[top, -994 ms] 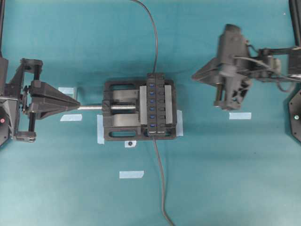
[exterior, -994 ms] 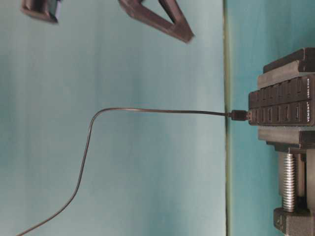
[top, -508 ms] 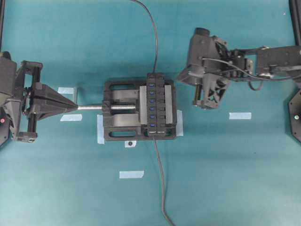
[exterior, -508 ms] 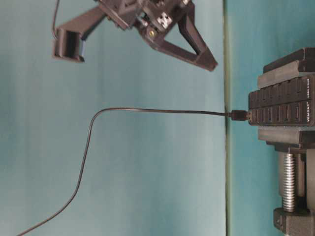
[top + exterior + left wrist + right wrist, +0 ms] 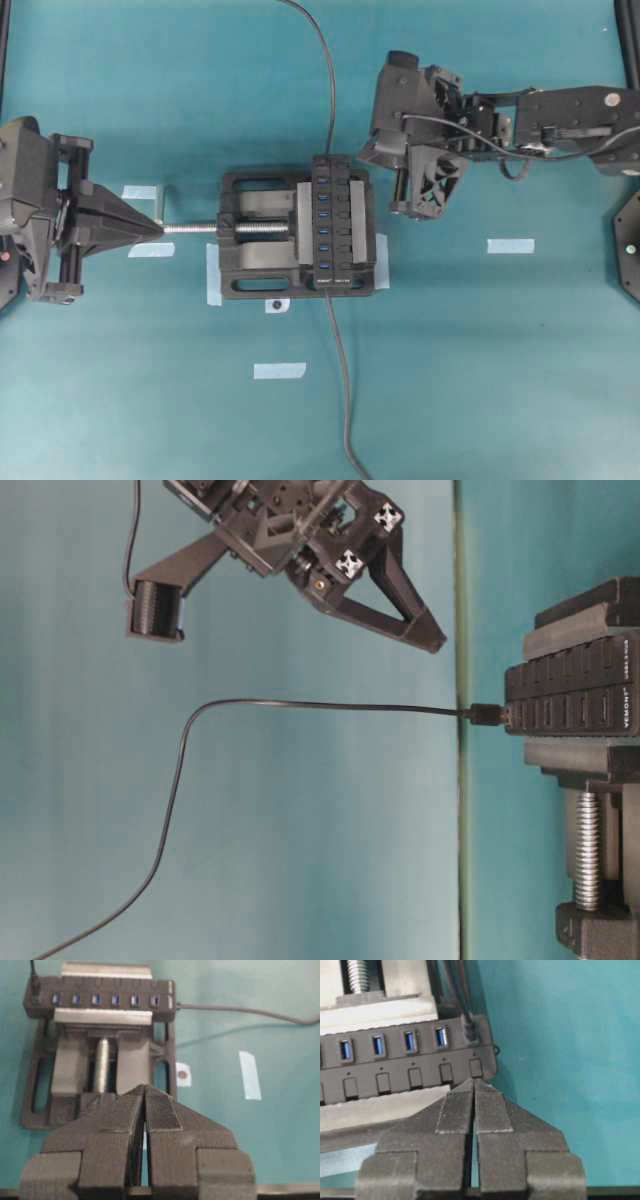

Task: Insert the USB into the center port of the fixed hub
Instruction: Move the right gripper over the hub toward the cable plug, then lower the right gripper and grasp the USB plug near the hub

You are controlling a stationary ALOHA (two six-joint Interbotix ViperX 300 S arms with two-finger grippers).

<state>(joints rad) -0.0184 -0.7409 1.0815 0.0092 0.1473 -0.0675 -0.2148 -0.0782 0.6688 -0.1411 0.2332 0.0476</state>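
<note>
The right gripper (image 5: 372,152), jaws pressed together and empty, is being brought in from the right toward the fixed hub (image 5: 329,222). The USB (image 5: 469,1027) is sitting plugged in the end port, not the center port (image 5: 324,222), so extraction is being approached. The left gripper (image 5: 150,228) is closed and empty near the end of the vise (image 5: 255,235) screw.

The only lettering stands on the fixed hub (image 5: 572,695), seen from table level: white capitals at its right-hand end, running sideways up the face, which seem to read "VEMONT". Beside them runs a second, smaller white line, too fine to make out. In the overhead view the same marking shows only as a pale smudge at the hub's lower end.
</note>
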